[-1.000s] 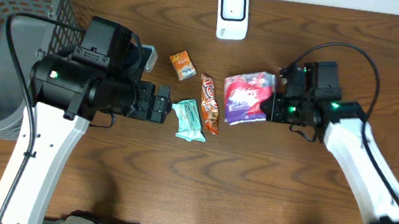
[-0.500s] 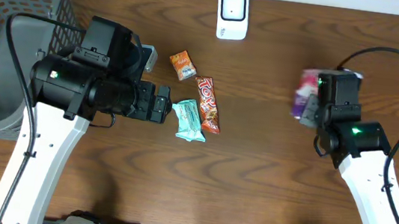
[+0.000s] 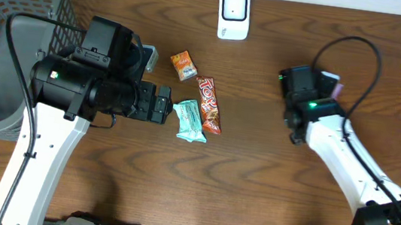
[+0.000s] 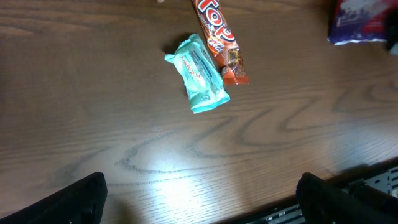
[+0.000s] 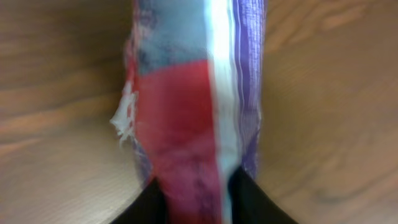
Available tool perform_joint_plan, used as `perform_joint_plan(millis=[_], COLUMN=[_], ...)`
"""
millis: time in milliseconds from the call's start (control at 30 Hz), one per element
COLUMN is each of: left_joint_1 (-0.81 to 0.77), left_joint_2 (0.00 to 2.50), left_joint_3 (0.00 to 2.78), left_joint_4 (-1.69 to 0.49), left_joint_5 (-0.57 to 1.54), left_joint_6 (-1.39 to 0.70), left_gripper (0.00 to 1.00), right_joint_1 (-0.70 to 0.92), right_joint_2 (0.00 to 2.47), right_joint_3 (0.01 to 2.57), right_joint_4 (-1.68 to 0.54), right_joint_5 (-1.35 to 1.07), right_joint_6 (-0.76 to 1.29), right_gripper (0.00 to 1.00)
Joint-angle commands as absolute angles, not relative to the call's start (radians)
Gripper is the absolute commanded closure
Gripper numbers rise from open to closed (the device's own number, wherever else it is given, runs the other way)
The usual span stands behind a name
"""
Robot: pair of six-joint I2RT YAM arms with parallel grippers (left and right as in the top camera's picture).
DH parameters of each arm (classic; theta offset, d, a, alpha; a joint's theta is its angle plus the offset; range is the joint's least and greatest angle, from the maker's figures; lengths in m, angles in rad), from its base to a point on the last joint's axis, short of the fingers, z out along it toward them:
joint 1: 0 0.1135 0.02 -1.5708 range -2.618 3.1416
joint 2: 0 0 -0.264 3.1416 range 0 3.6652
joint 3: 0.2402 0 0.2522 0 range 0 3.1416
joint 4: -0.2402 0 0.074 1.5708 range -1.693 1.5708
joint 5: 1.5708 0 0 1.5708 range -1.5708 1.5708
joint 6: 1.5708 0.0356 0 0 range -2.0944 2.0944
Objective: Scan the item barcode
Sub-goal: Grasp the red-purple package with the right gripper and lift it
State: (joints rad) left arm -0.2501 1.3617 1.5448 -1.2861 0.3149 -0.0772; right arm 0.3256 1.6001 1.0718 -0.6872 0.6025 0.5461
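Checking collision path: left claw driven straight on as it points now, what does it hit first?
Probably the teal packet, lying just ahead of the open left claw; the orange-red bar sits beyond. Claw height is unclear, so it might pass above.

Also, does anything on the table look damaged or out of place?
Perhaps the purple snack packet: its edge shows a ragged white bit in the right wrist view, possibly a tear, but that picture is blurred. Nothing else stands out.
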Motion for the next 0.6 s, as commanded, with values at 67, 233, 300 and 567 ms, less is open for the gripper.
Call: perform_joint_plan(millis=[67, 233, 300, 567], left_joint_1=[-0.252, -0.252, -0.252, -0.252], left_joint_2=[1.365, 1.365, 1.365, 1.365], left_joint_3=[1.54, 1.54, 1.54, 1.54], left_joint_4=[-1.291, -1.291, -1.291, -1.291], left_joint_5=[0.312, 0.312, 0.312, 0.312], left_joint_6=[-0.064, -0.064, -0.064, -0.064], left_gripper=[0.02, 0.02, 0.02, 0.02], right_joint_1=[0.439, 0.462, 0.453, 0.367], right_joint_2=[1.593, 1.592, 1.592, 1.575], right_joint_3=[1.085, 1.142, 1.184, 1.382], right_joint_4=[-0.606, -0.553, -0.559, -0.74], right_joint_5=[0.49, 0.326, 0.268, 0.207], right_joint_6=[0.567, 0.545, 0.51, 0.485], right_gripper=[0.46, 0.4, 0.39, 0.01])
